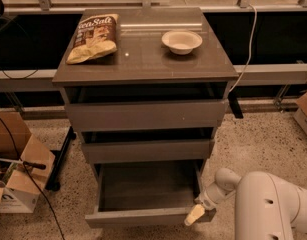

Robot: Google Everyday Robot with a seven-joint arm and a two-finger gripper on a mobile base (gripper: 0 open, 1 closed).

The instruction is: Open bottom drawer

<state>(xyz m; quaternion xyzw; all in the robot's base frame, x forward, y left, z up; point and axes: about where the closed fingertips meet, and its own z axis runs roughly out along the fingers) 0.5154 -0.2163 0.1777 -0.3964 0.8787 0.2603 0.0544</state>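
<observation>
The bottom drawer [143,216] of the grey-brown cabinet is pulled well out, and its plain grey inside [148,184] shows. The two drawers above it, top [145,115] and middle [148,150], stand only slightly out. My gripper [195,215] is at the right end of the bottom drawer's front edge, at the end of my white arm [265,206] that comes in from the lower right. Its pale tip lies against the drawer front's right corner.
A chip bag [93,36] and a white bowl [181,41] lie on the cabinet top [143,59]. Cardboard boxes [18,169] and cables stand on the floor at the left. A black stand foot [60,159] is left of the cabinet. A rail runs behind.
</observation>
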